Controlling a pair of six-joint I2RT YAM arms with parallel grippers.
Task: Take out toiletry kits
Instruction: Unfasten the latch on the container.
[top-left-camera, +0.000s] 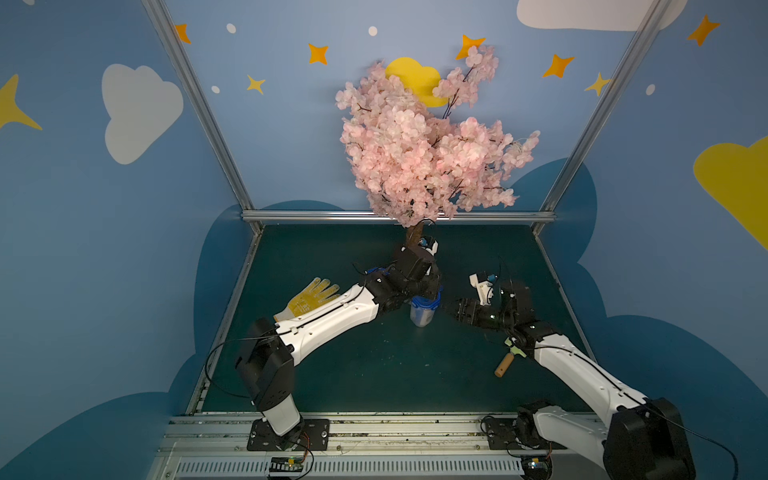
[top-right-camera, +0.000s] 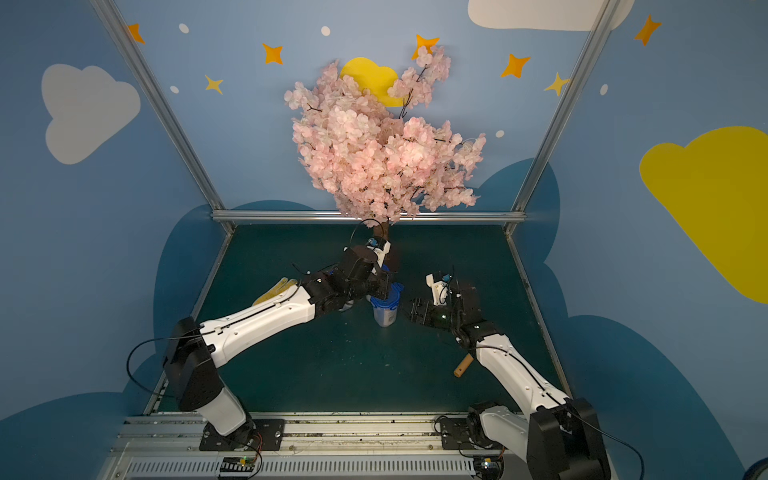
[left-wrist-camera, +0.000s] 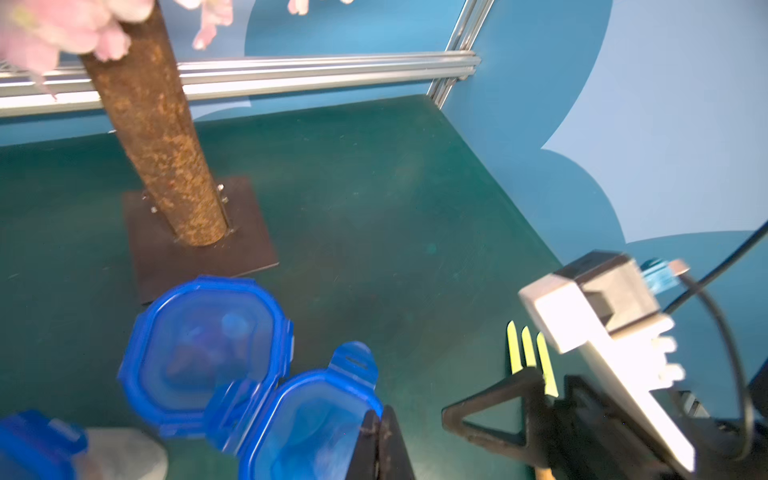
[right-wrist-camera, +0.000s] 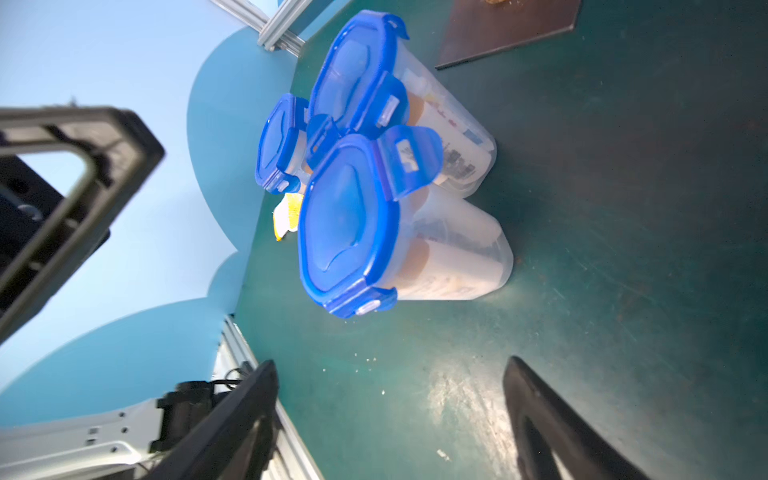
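In both top views a cluster of clear jars (top-left-camera: 423, 311) with blue clip lids stands on the green surface (top-left-camera: 374, 365) just right of the frame's centre, in front of the pink blossom tree (top-left-camera: 424, 145). Only the nearest jar shows well, with pale contents inside, and the rest are hidden under the left arm. The left claw (top-right-camera: 384, 291) hangs over the lids, too hidden here to judge its jaws. The right claw (top-left-camera: 449, 309) sits low just right of the jars, pointing at them without touching. A yellow work glove (top-left-camera: 309, 297) lies left of centre beside the left arm. A wooden-handled fork (top-left-camera: 504, 366) lies at lower right, partly under the right arm. In the left wrist view the left claw's fingers (left-wrist-camera: 374, 436) are pressed together with nothing visible between them, over the edge of a blue lid (left-wrist-camera: 307, 424). A second lidded jar stands touching that one, near the tree's brown base plate (left-wrist-camera: 199, 253). The fork's yellow-green tines and one dark finger of the right claw show beyond. In the right wrist view the right claw's fingers (right-wrist-camera: 232, 424) stand wide apart and empty, with three jars ahead of them on the surface. The toiletry kits (right-wrist-camera: 453, 266) are inside these jars, where white bottles with orange caps show through the cloudy walls. The rear jar also holds a white printed piece. All three lids are on, and one clip (right-wrist-camera: 411, 162) of the nearest lid is flipped up.
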